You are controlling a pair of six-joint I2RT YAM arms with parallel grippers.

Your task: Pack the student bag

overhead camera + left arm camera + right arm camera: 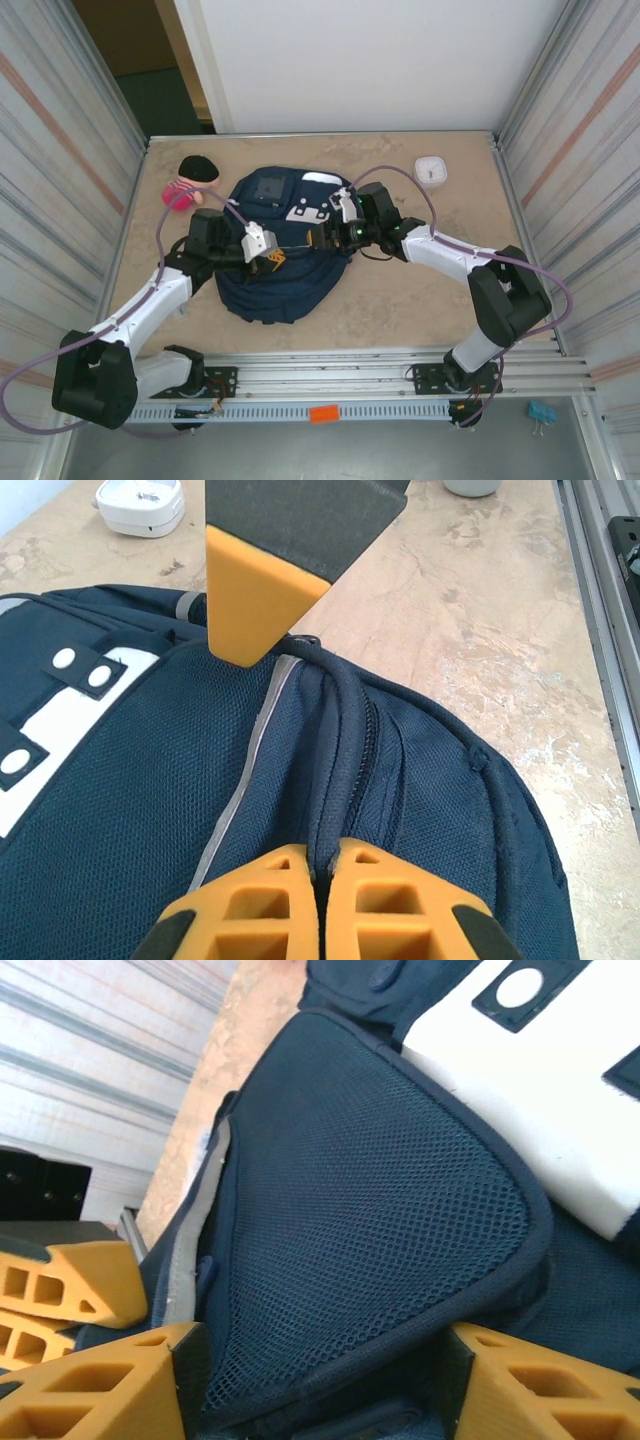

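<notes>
Nearest, on the tan table [420, 290], toward 8 o'clock from the middle of the student bag [290, 290]: left gripper [268, 262], clamped tight on a dark corded seam [330, 720] of it, orange fingers [250, 900] pressed together with just that ridge between. Just beyond, toward 3 o'clock: right gripper [322, 238], jaws spread either side of the bag's mesh panel [380, 1180] (pad contact impossible to tell). At table centre, lying flat: the navy bag itself, white patch [318, 208] toward 12 o'clock. Farther back, at 10 o'clock, just beside the bag: pink doll [193, 178] with black hair. At 2 o'clock, well apart: small white box [432, 168].
</notes>
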